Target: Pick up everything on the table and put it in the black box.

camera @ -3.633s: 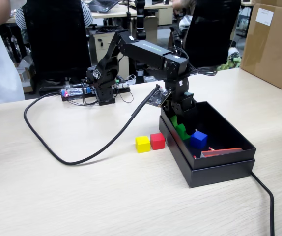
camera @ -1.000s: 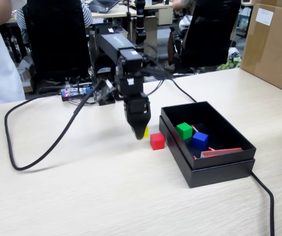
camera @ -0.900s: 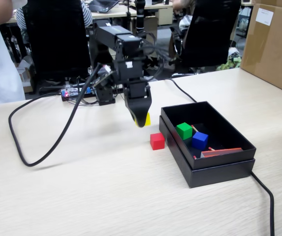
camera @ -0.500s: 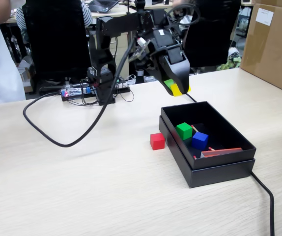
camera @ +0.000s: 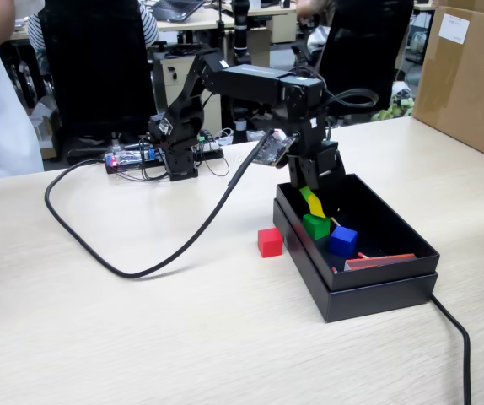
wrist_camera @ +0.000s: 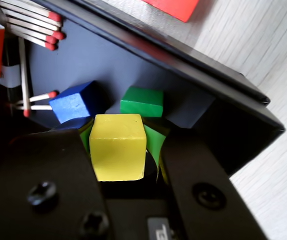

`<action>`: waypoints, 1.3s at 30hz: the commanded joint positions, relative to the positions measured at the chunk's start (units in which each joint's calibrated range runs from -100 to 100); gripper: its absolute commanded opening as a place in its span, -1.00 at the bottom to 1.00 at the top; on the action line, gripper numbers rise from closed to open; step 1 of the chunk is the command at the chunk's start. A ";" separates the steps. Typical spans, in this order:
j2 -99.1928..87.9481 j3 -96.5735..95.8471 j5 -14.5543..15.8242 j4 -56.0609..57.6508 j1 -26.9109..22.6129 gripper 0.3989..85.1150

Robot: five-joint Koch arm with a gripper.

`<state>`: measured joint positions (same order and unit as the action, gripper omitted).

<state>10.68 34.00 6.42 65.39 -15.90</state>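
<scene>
holding the yellow cube (wrist_camera: 118,146) pinched in my gripper (wrist_camera: 126,150) above the black box (camera: 411,253), over the green cube (wrist_camera: 142,101) and blue cube (wrist_camera: 74,102); next i judge release; red cube (camera: 269,241) waits on the table (camera: 141,337).

My arm (camera: 250,84) is matte black throughout, built of boxy servo blocks joined by angular brackets. A thick black cable (camera: 153,261) loops from my wrist, and thinner wires gather at my base (camera: 179,164). My gripper (wrist_camera: 128,150) has broad black plastic jaws with two dark screws, lined, I think, with green padding.
</scene>
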 commanded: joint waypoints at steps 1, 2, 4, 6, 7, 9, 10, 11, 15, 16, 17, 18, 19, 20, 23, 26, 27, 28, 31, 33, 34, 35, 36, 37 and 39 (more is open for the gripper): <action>-0.75 5.07 0.15 1.70 -0.29 -0.40; -0.30 5.16 0.44 2.39 -0.39 -0.36; -0.18 4.98 0.78 2.56 -0.39 -0.35; -0.30 4.62 1.07 2.65 -0.44 -0.35; -1.21 3.62 1.27 2.65 -0.44 -0.22; -3.28 2.08 1.27 2.65 -0.49 -0.05; -4.89 1.54 1.42 2.65 -0.44 0.02; -6.61 1.26 1.81 2.65 -0.44 0.09; -19.80 -1.00 2.34 2.65 -0.05 0.15; -22.33 -1.46 2.34 2.65 0.10 0.15; -24.97 -1.82 2.34 2.65 0.29 0.15; -27.72 -2.36 2.34 2.65 0.49 0.15; -30.36 -3.09 2.39 2.65 0.78 0.15; -33.00 -4.17 2.59 2.65 1.07 0.15; -41.95 -10.16 3.13 1.09 2.30 0.15; -49.98 -18.95 3.08 -1.85 4.25 0.15; -52.62 -22.58 2.93 -3.14 4.84 0.14; -55.37 -26.21 2.74 -4.61 5.42 0.14; -61.45 -35.45 1.95 -7.46 6.89 0.14; -65.13 -42.16 1.17 -10.66 8.01 0.14; -65.47 -43.43 1.07 -11.18 8.21 0.14; -65.24 -44.34 1.07 -11.44 8.45 0.14; -64.55 -44.25 1.12 -11.44 8.50 0.14; -63.52 -43.98 1.12 -11.44 8.55 0.15; -60.42 -42.62 1.27 -11.44 8.74 0.15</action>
<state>-51.07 -12.83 7.74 55.71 -7.59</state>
